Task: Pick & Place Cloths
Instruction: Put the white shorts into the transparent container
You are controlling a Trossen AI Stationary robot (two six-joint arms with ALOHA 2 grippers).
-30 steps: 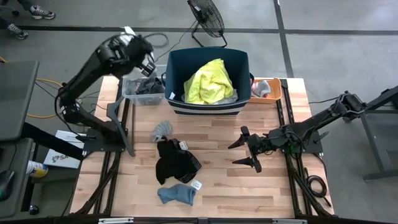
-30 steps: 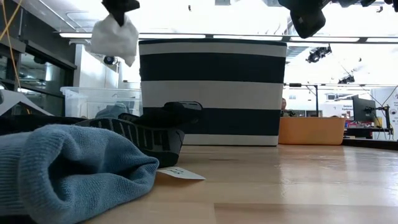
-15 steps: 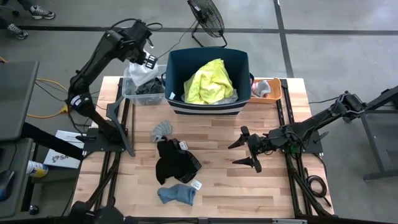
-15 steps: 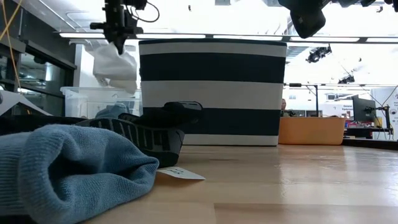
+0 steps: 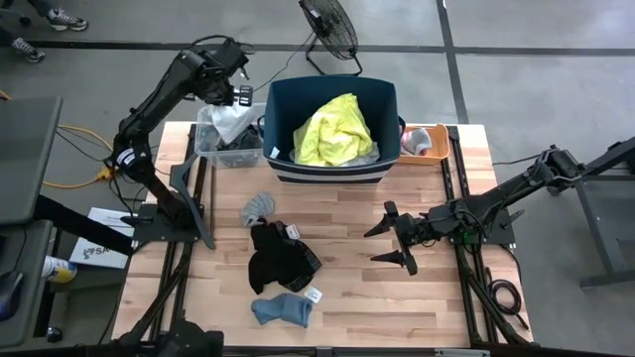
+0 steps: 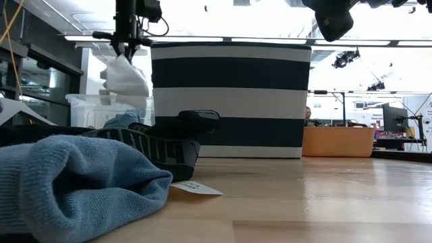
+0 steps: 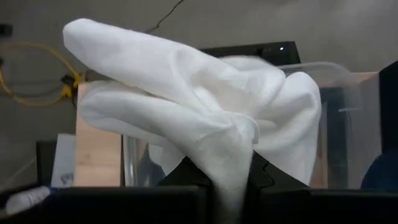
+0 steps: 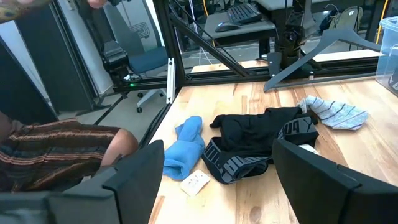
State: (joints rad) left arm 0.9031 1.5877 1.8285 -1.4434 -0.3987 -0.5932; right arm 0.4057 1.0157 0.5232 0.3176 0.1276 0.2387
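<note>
Fingers of the left gripper (image 6: 126, 48) are pinching a white cloth (image 6: 126, 75) tight, and the cloth is dangling over the clear plastic bin (image 5: 226, 142) that is sitting just beside the navy tub (image 5: 332, 129) at the far left of the table (image 5: 347, 248). Doing this step well is probably a matter of lowering until the hanging fabric is inside the bin's walls, keeping it centred so no corner is draping over the rim or catching the tub, and only then letting go. The right gripper (image 5: 395, 238) is waiting over the right half of the table with its jaws spread wide and nothing in them. A blue sock (image 5: 283, 309), a black garment (image 5: 281, 256) and a grey striped sock (image 5: 259, 207) are lying on the wood, not yet collected, while a neon yellow shirt (image 5: 335, 130) is sitting in the tub. Compared with a second ago, the left arm has come down over the bin, and the cloth is hanging lower; the right arm is staying where it was.
</note>
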